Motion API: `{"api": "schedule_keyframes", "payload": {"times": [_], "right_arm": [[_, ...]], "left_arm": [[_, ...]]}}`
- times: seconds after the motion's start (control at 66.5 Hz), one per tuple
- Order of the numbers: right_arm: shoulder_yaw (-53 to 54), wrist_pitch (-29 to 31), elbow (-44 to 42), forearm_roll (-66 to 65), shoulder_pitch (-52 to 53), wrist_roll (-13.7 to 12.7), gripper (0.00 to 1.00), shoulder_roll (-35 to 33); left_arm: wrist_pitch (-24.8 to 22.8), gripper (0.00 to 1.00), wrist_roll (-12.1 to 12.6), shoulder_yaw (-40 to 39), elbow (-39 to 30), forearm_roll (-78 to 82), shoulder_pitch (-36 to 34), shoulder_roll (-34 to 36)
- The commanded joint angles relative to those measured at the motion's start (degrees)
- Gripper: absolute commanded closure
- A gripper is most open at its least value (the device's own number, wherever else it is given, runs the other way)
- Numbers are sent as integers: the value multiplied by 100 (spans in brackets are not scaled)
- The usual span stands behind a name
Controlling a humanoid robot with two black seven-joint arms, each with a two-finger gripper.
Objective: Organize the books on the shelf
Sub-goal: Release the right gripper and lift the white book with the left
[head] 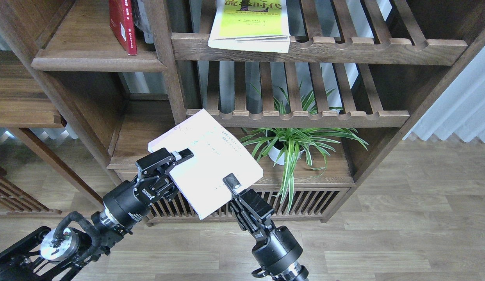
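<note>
Up at top left, the shelf carries the red book standing upright; the yellow-green book lies on a slatted rack beside it. Lower, the pale book hangs tilted in the air, its left edge clamped by the left gripper, its lower right edge pinched by the right gripper.

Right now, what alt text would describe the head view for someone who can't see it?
Two black robot arms hold a pale lavender-white book between them, left gripper and right gripper each clamped on an edge. Behind, a red book stands on the solid shelf; a yellow-green book lies on a slatted rack.
</note>
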Motion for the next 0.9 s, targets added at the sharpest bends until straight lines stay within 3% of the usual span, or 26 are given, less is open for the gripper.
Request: {"api": "schedule_keyframes", "payload": {"times": [0.0,0.015,0.03,0.045,0.316,0.887], "right_arm": [[0,-338,-6,-51,-2,-10,21,0],[0,-382,-6,-51,-2,-10,16,0],[9,-469,-6,-51,-2,-1,3,0],[18,-487,-6,-51,-2,17,0,0],[220,-452,3,-51,-2,78,0,0],[668,-488,-76,-69,-81,52,0,0]], "left_arm": [[0,92,1,-93,15,9,-11,12],[0,92,1,-93,15,9,-3,12],[0,92,1,-93,15,9,-11,38],[0,92,1,-93,15,9,-11,65],[0,93,1,-181,6,18,15,390],[0,94,1,-462,-47,158,76,2613]]}}
